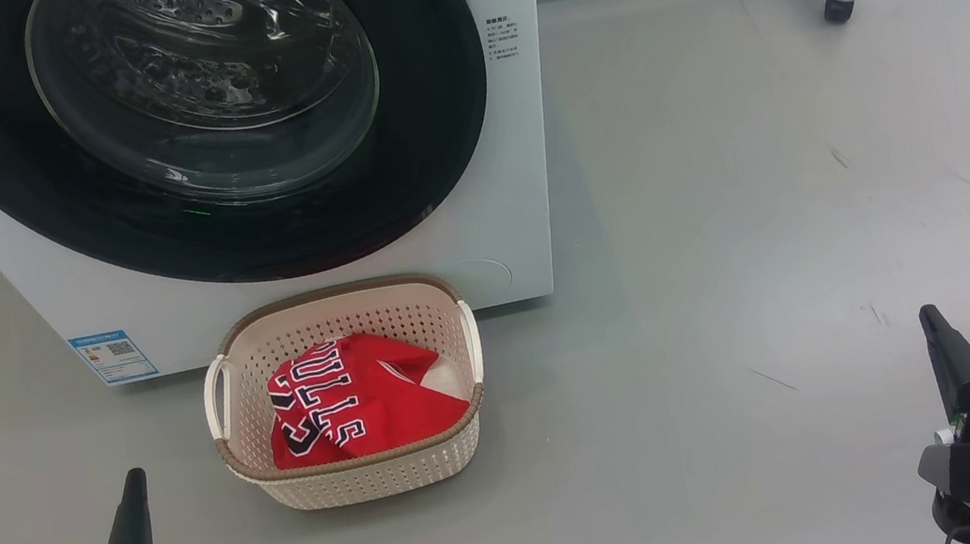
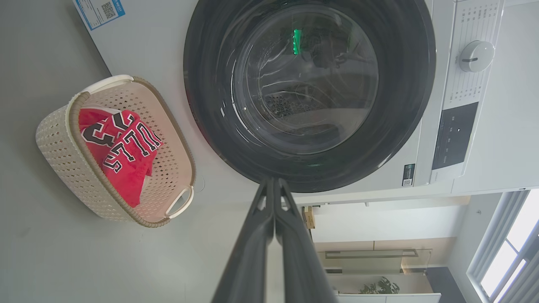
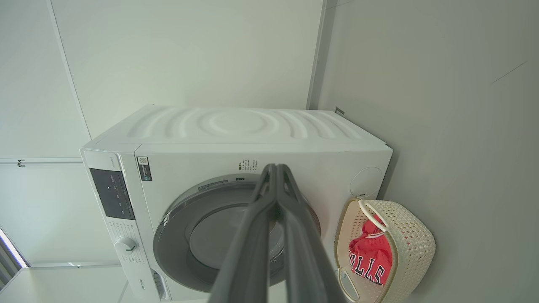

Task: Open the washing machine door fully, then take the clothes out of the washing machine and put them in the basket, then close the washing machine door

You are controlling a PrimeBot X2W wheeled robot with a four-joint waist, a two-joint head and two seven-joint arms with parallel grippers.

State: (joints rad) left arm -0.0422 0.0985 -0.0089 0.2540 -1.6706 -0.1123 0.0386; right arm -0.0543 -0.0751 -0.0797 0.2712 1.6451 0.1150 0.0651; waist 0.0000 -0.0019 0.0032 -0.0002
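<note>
Both grippers sit low in the head view, fingers pointing toward the machine. My left gripper (image 1: 134,492) has its two dark fingers pressed together into a single point and holds nothing. My right gripper (image 1: 933,328) is pinched closed the same way and is just as empty. Both hang over the grey floor (image 1: 732,275), touching none of the task's things.

The basket (image 1: 362,479) stands ahead of the left gripper and a little to its right, near the fingertips but apart from them. From the right gripper it lies well off to the left. The clothes (image 1: 352,404), a red jersey with black-and-white lettering and a bit of white fabric at one edge, lie bunched inside the basket below its brown rim.

Beyond the basket, further ahead of the left gripper, stands the washing machine (image 1: 517,163). The basket is just in front of its lower panel; I cannot tell whether they touch. The washing machine door (image 1: 429,147) sits flush against the front, and through its clear window I make out the perforated drum. A small blue label (image 1: 112,356) lies straight ahead of the left gripper, low on the machine.
</note>
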